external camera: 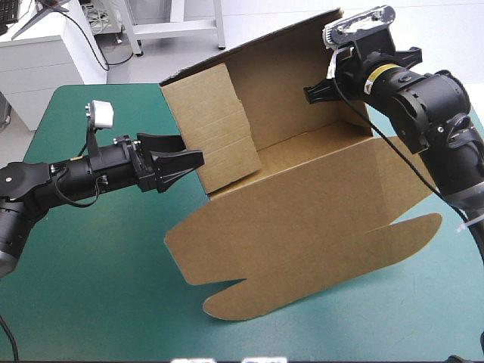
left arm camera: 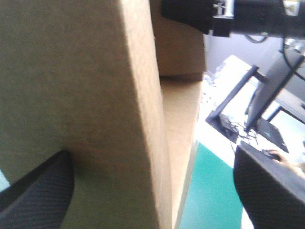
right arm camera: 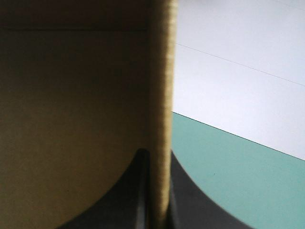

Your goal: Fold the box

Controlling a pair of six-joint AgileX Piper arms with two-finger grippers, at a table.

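Left gripper (external camera: 190, 149) wide: fingers (left arm camera: 40, 191) well apart, straddling the free edge of the side wall (external camera: 215, 128) of the box (external camera: 325, 197), one finger on each face. Can't tell if either pad touches board. Right gripper (right arm camera: 157, 153) all but closed, clamped on the back wall (external camera: 295, 83) at its right edge, high up. Its wrist view shows the board edge running straight out from between the two fingers, brown face on one side, cover (external camera: 91, 287) on the other. Box sits mid-table, reaching toward the far edge, part-built. Back wall is up. Left side wall is upright and meets it at a corner, with the floor panel (external camera: 318, 144) at their foot. Front panel (external camera: 302, 249) runs from the floor crease toward the near edge, with rounded lobes at its ends: two on the left, one long one on the right. There is shadow under its near rim; can't tell if that rim rests on the cover. Left arm comes in from the left, high over the cover and roughly level. Right arm comes in from the right, past the panel's right end, wrist raised to the wall's top. In the left wrist view the right arm shows beyond the box, above the back wall.
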